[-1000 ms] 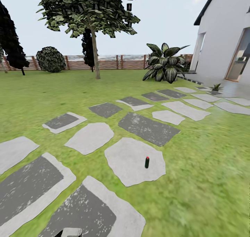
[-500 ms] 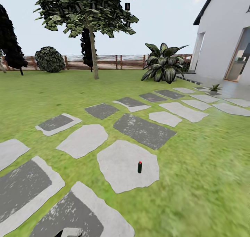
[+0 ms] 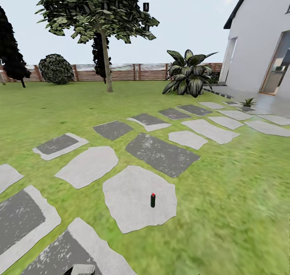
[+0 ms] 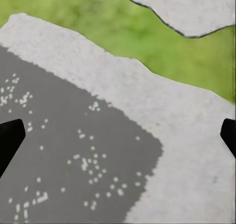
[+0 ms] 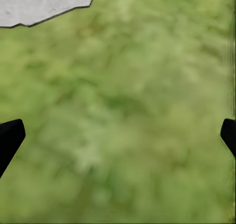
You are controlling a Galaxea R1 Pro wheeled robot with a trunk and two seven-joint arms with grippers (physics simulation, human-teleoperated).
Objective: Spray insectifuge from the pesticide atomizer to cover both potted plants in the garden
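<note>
Fingers of the left gripper (image 4: 118, 135) and right gripper (image 5: 118, 135) are spread wide, holding nothing. Sprayer (image 3: 153, 200) stands upright near the middle of a pale stepping stone (image 3: 129, 198). Likely light, rigid, tippable; grasp the dark body below the red cap.

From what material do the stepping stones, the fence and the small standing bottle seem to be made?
The stepping stones look like matt grey stone or concrete, with rough irregular edges and speckled dark faces. The fence appears to be brown wood, laid in horizontal slats between posts. The pesticide atomizer seems dark smooth plastic with a red top, but it is too small to be sure.
</note>
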